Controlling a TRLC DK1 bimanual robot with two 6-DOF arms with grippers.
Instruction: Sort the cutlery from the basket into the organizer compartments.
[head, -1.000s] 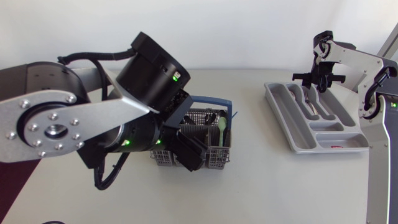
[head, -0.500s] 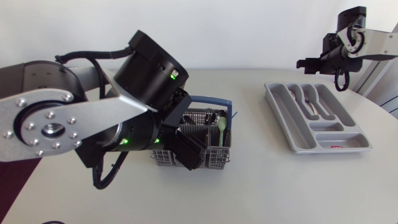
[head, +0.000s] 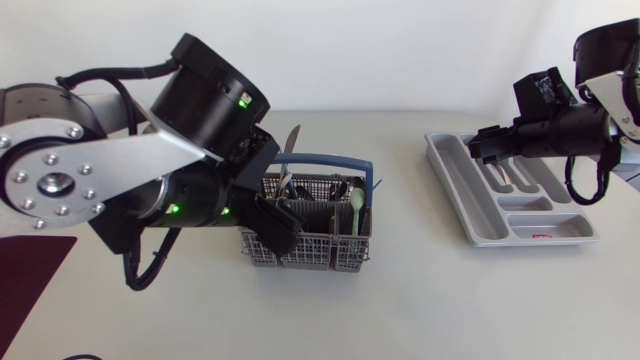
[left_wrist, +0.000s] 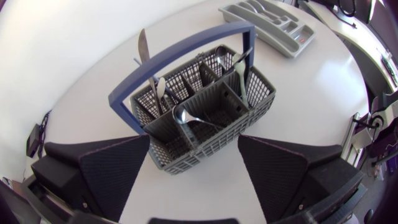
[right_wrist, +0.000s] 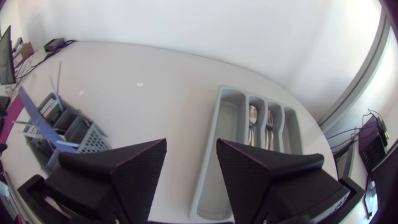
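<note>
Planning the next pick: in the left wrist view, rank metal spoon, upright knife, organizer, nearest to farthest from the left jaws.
1. Metal spoon, basket's near compartment.
2. Upright knife, basket's far side.
3. Organizer, beyond the basket.

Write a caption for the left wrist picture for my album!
Open jaws frame the grey cutlery basket, a knife and spoons waiting inside.
</note>
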